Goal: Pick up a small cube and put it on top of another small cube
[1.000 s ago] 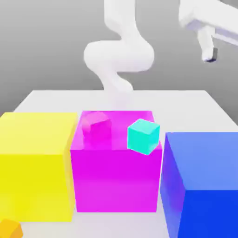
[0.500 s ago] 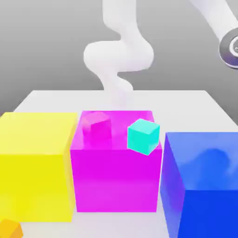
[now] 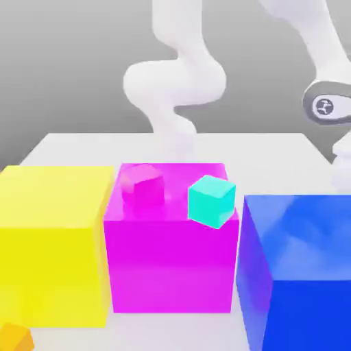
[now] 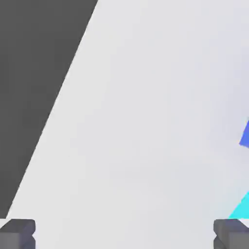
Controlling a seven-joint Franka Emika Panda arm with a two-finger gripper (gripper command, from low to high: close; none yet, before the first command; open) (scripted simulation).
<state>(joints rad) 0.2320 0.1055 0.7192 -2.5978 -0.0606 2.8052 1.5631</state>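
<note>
Looking down on the pale counter (image 4: 136, 121) with the tool (image 4: 124, 236) spread wide and empty, with only bare surface between its two dark fingertips (image 4: 229, 234). To be noted as the deciding relation: a thin corner of the small sky-blue cube (image 4: 241, 208) lying not inside that gap but outside it, just beside one fingertip and slightly ahead of it, on the counter. Close to the same side, a little further from the tool, an edge of the huge deep-blue cube (image 4: 246, 134). In the exterior view, reaching down with the arm (image 3: 328, 106) behind this deep-blue cube, at the exterior view's right, so probably hovering low over the counter there. Judged from this: not yet aligned, with the approach in hand and no grasp begun. Probably needing a sideways shift toward the sky-blue cube, past that one fingertip, until the cube sits midway between the fingers, and only afterwards a descent. No long axis to respect on a cube, only flat faces to square the fingers against; how these faces are turned cannot be told from so small a corner. Not to be confused with the turquoise small cube (image 3: 211, 200) near the magenta cube (image 3: 171, 260), well apart from the tool.
</note>
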